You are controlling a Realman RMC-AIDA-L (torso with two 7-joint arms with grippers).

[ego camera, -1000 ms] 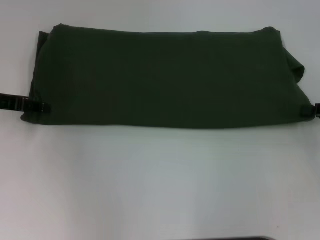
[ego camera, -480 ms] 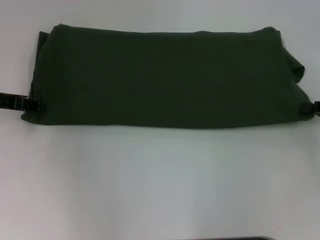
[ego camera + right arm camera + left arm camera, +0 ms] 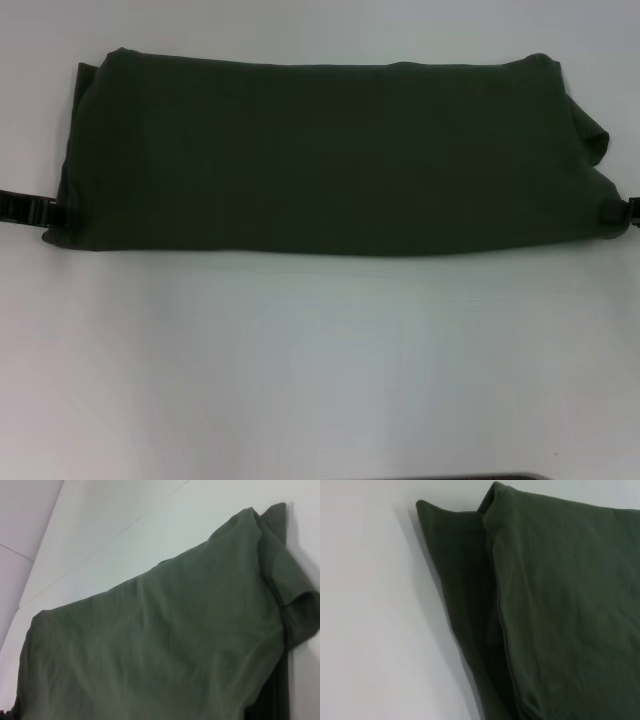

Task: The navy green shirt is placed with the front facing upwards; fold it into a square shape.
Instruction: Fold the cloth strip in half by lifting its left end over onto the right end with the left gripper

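The navy green shirt (image 3: 330, 160) lies on the white table as a long, wide band with its plain green side up; no lettering shows. One sleeve (image 3: 592, 140) sticks out at its right end. My left gripper (image 3: 55, 211) sits low at the shirt's near left corner, just at the cloth's edge. At the near right corner my right gripper (image 3: 615, 215) rests on the cloth. The left wrist view shows the shirt's (image 3: 560, 605) layered left edge. In the right wrist view the shirt (image 3: 165, 645) fills the lower part of the picture, its sleeve curled over.
White table (image 3: 320, 370) stretches bare in front of the shirt, and a narrow strip of it shows behind. A thin dark edge (image 3: 470, 477) shows at the bottom of the head view.
My left gripper has closed partway at the shirt's corner. The shirt and the right gripper have stayed where they were.
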